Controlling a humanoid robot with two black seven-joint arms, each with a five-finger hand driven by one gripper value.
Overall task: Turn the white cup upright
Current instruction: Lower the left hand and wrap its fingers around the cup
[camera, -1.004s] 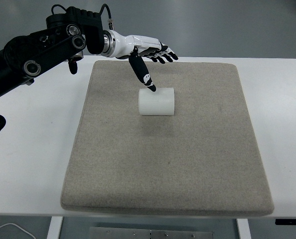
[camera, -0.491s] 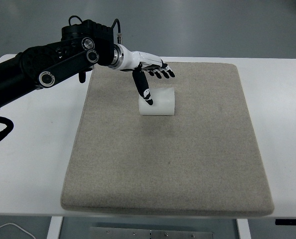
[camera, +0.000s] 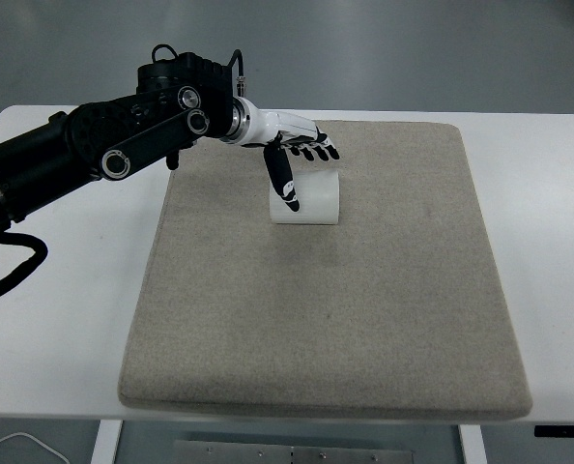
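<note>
One black arm (camera: 84,155) enters from nine to ten o'clock and ends in the left hand (camera: 292,150), white-backed with dark fingers (camera: 316,151) spread loose and gripping nothing; its thumb (camera: 284,179) hangs down across the near face of the cup and the fingers reach over the cup's far edge. One white cup (camera: 311,198) lies on its side toward twelve o'clock on the single grey mat (camera: 364,319), a plain white cylinder; its inside cannot be seen. One white table (camera: 65,319) carries the mat.
</note>
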